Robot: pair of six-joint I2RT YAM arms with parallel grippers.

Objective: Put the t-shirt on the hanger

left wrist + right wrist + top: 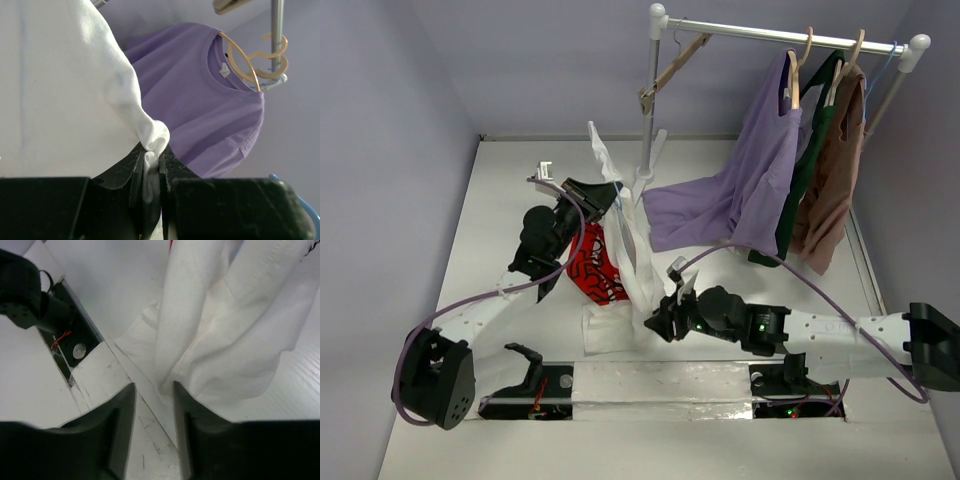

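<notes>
The white table (500,250) carries a clothes rack (770,35) along its far side, hung with a purple shirt (740,190), a dark green garment (810,170) and a brown garment (835,190), plus one bare wooden hanger (672,68). Near the table's middle the t-shirt (638,262) is hoisted into a tall, narrow column. Its long axis runs roughly upright, its lower end is bunched on the table, and its red graphic (592,268) faces left. The left gripper (600,195) is clamped tight on a pinch of the white cloth near the top and bears the shirt's weight. The right gripper (665,318) sits low, just right of the column's foot. Its fingers are parted and hold nothing, and the draped folds lie directly ahead of them, so it looks the nearer arm for taking the hem or opening the body. Of the hanger (300,202) a thin light-blue curve shows, at the lower right of the left wrist view just beside that gripper, and in the top view at its fingertips along the white cloth. Whether it is already inside the shirt cannot be told. No container is in sight.
</notes>
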